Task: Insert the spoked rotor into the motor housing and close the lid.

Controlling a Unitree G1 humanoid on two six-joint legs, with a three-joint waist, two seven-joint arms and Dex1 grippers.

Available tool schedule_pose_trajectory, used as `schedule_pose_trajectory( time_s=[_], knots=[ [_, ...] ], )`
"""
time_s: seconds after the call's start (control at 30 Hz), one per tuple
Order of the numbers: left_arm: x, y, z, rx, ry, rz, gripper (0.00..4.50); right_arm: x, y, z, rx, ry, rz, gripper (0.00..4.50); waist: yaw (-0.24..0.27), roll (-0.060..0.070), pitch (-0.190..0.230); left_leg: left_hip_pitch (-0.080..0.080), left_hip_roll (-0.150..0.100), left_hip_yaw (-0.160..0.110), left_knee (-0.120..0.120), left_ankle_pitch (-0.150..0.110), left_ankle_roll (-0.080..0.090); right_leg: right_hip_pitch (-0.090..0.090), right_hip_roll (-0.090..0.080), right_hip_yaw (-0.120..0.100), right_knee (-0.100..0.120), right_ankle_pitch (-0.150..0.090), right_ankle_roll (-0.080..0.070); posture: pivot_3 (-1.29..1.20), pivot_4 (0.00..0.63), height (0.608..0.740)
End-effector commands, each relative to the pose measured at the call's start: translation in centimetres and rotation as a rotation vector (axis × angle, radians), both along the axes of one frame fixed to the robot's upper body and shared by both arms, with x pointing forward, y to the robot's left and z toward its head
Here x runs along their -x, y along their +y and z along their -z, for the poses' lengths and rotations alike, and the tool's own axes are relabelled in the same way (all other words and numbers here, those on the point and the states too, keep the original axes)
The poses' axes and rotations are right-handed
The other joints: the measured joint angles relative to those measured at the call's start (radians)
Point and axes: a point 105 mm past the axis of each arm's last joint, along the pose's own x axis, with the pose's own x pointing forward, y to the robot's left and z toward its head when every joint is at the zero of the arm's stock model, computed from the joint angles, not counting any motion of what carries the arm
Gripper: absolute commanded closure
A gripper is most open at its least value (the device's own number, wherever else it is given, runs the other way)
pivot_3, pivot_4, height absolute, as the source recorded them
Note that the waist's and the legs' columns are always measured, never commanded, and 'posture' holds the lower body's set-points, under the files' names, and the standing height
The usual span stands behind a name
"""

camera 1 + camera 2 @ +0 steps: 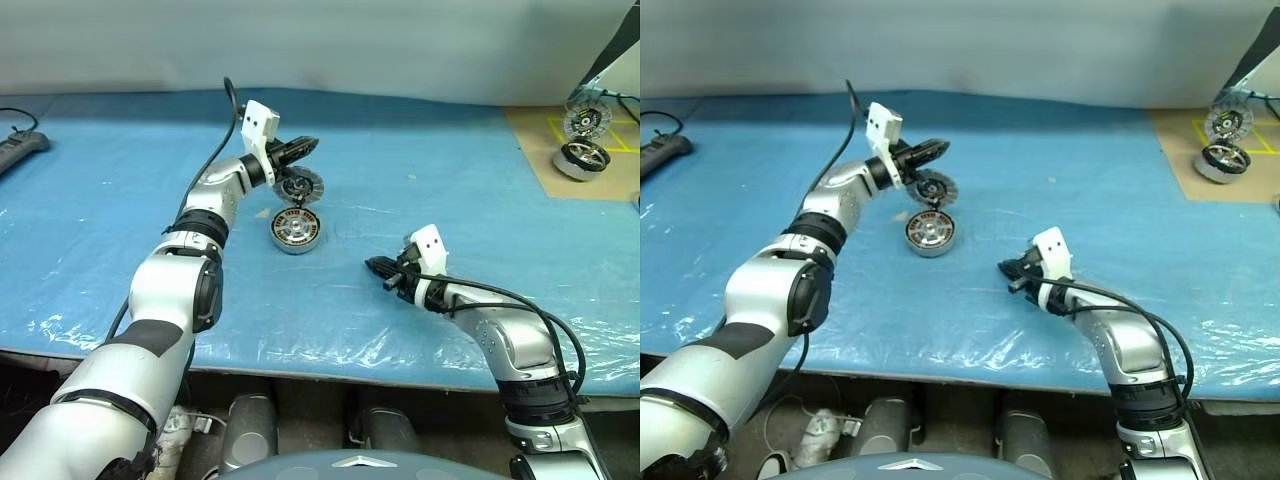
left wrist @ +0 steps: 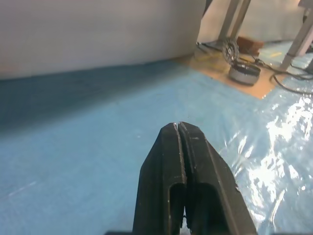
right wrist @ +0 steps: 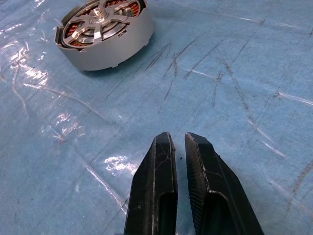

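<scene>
The motor housing [image 1: 297, 229], a short grey drum with copper windings, stands on the blue sheet mid-table. The spoked rotor [image 3: 100, 22] lies inside its top, spokes and hub showing over the windings. Just behind the housing the lid [image 1: 300, 185], a silver ribbed-edge disc with a dark hub, stands tilted on edge. My left gripper [image 1: 303, 147] hovers right above the lid, pointing level, shut; the left wrist view shows nothing between its fingers [image 2: 195, 161]. Whether it touches the lid I cannot tell. My right gripper [image 1: 378, 268] hangs low to the right of the housing, shut and empty.
A brown board at the far right carries a chrome-rimmed drum motor [image 1: 582, 158] and a wheel-like part [image 1: 586, 122]. A black power strip [image 1: 20, 148] lies at the far left. The table's front edge [image 1: 330, 365] runs close below my right arm.
</scene>
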Motion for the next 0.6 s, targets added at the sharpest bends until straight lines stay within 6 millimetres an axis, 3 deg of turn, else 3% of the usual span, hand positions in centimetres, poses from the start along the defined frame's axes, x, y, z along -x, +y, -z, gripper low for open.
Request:
schedule_pose_trajectory(
  time_s=[0.03,0.13,0.43,0.6],
  knots=[
    [0.0,0.3,1.0,-0.1,0.005,-0.004,4.42,-0.3,0.8,-0.8,0.002,-0.046,-0.021,4.12,-0.001,0.0,0.0,0.0,0.0,0.0,0.0,0.0,0.0,0.0,0.0,0.0,0.0,0.0,0.0,0.0,0.15,0.74],
    [0.7,0.7,2.8,-0.247,0.005,0.051,4.42,0.0,1.0,-0.3,0.027,-0.041,-0.04,4.12,-0.001,0.0,0.0,0.002,0.0,0.0,0.0,0.0,0.0,0.002,0.0,0.0,0.0,0.0,-0.001,0.0,0.15,0.74],
    [4.6,1.4,4.0,-0.183,0.074,0.377,4.42,-0.3,1.0,-0.7,0.039,-0.067,-0.034,4.12,0.001,0.0,0.0,0.005,0.0,0.0,0.0,0.0,0.0,0.004,-0.001,0.0,-0.001,-0.002,-0.004,0.0,0.15,0.74],
    [6.3,1.8,5.2,-0.178,0.117,0.461,4.42,-0.2,1.1,-0.4,0.043,-0.057,-0.039,4.12,0.003,0.0,0.0,0.003,0.0,0.0,-0.001,0.0,0.0,0.003,-0.001,-0.001,-0.001,-0.002,-0.004,0.0,0.15,0.74]
  ],
)
